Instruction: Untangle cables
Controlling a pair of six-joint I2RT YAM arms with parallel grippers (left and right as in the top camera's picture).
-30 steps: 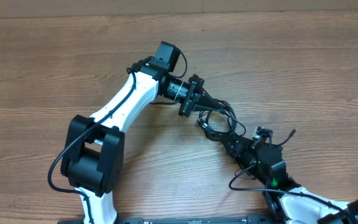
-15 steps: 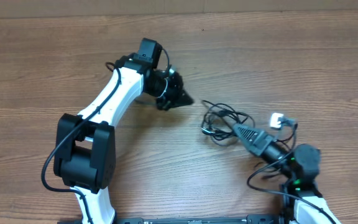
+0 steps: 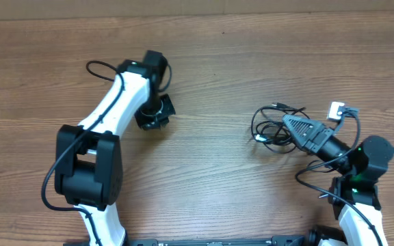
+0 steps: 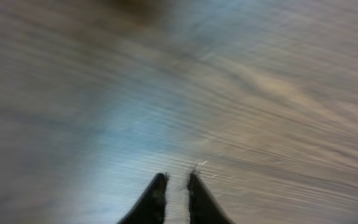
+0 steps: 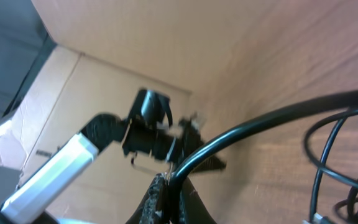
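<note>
Cables (image 3: pixel 269 127) now farther right, apparently inside shut right gripper (image 3: pixel 286 121).

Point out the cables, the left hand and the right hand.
cables (image 5: pixel 291 110), right wrist view, on the near arc of cord.
left hand (image 4: pixel 178 182), left wrist view, between its two fingertips.
right hand (image 3: pixel 287 123), overhead view, at its tip by the tangle.

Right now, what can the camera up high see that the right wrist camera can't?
Only overhead: the whole bundle of cables hanging from the right gripper, and the right arm itself. Only right wrist: a close look at one cable pinched in the right gripper. Both: the left arm, some cable loops and the wooden table.
</note>
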